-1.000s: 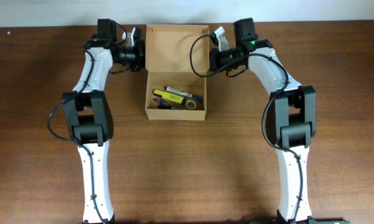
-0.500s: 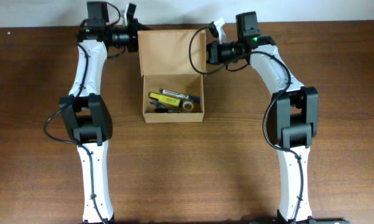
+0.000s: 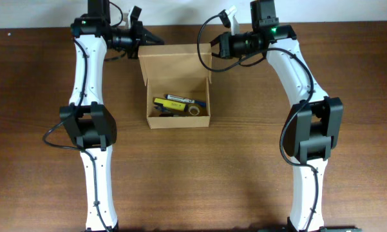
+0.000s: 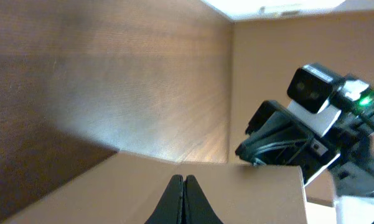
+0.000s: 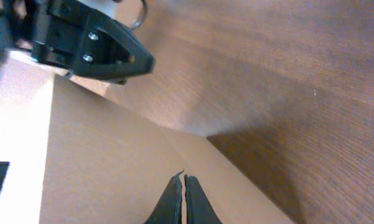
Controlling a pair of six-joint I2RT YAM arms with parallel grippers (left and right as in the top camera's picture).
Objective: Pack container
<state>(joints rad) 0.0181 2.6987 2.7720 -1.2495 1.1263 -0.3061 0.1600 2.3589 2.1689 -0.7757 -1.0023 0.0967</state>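
fig. both of my arms at the far end of the small rectangular tan cardboard box (image 3: 179, 122), which sits on the brown wooden table (image 3: 245, 167) midway between them, its open body toward my bases and its hinge on the far side. inside lie a yellow flat item (image 3: 162, 103), a thin blue pen-like stick (image 3: 180, 98) and a small roll of tape (image 3: 194, 109), close together near the front wall.

change: a second ago the hinged flap lid (image 3: 174, 61) was already raised off the table behind the box and looked long in the overhead view. now it looks shorter front to back and its free edge sits nearer the body, so i judge it to be lifted higher and tilting toward the opening. both arms have stretched further away from my bases, and the box has slid a little to my left.

claws: my left gripper (image 4: 182, 198) shows its two fingers pressed together, with only a hairline gap, on the lid's edge. my right gripper (image 5: 180, 198) is closed just as tightly on the same flap from the other side. each appears to pinch thin card, though the contact itself sits at the bottom of each wrist view.

meaning: the contents look loaded. what remains, in my judgement, is to fold the lid over and seat it, keeping both corners level so the flap does not twist.
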